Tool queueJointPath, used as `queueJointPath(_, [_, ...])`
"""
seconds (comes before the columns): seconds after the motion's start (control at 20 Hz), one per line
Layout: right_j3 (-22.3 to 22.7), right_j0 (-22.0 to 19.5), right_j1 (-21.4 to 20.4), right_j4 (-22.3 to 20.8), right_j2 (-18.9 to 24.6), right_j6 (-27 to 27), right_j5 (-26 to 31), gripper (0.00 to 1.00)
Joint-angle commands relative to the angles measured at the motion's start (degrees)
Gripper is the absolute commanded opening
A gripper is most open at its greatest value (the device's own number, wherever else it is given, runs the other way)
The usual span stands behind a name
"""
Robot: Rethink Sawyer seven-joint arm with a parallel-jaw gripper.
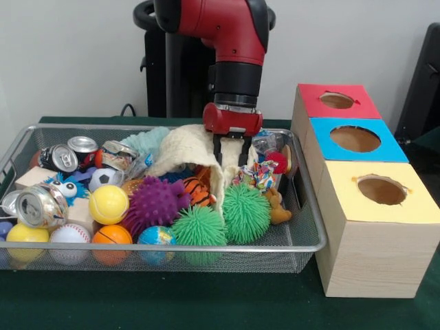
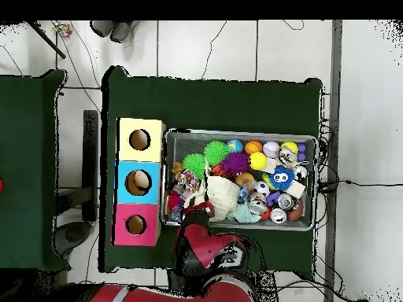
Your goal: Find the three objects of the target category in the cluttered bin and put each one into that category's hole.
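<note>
The silver wire-mesh bin [image 1: 206, 246] is full of mixed objects; it also shows in the overhead view [image 2: 236, 133]. My gripper [image 1: 230, 163] reaches down into the bin's back right. It is shut on a cream knitted cloth [image 1: 182, 151], which rises in a peak toward it and drapes over the pile. In the overhead view the gripper [image 2: 197, 208] is at the bin's edge nearest me. Three wooden boxes with round holes stand beside the bin, with red [image 1: 313, 103], blue [image 1: 392, 148] and yellow [image 1: 405, 206] tops.
The bin holds two green spiky balls [image 1: 246, 212], a purple spiky ball [image 1: 155, 201], a yellow tennis ball [image 1: 108, 204], crushed cans [image 1: 41, 206], small sports balls [image 1: 112, 237], a teal cloth [image 1: 148, 141] and a brown plush [image 1: 277, 206]. The table has a dark green cover.
</note>
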Motion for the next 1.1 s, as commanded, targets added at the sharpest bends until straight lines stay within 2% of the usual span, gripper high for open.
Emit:
queueJointPath(0.05, [6.45, 2.44, 5.98, 2.36, 10.62, 12.13, 11.63, 1.00])
queueJointPath(0.35, [7.82, 3.39, 2.62, 5.08, 11.68, 11.80, 15.26, 1.00])
queueJointPath(0.65, [6.92, 3.23, 2.25, 5.79, 12.86, 11.64, 16.09, 1.00])
queueJointPath(0.85, [8.13, 4.68, -1.26, 7.20, 12.42, 11.75, 17.99, 1.00])
queueJointPath(1.1, [8.55, 2.80, -6.01, 6.28, 14.75, 9.49, 23.88, 1.00])
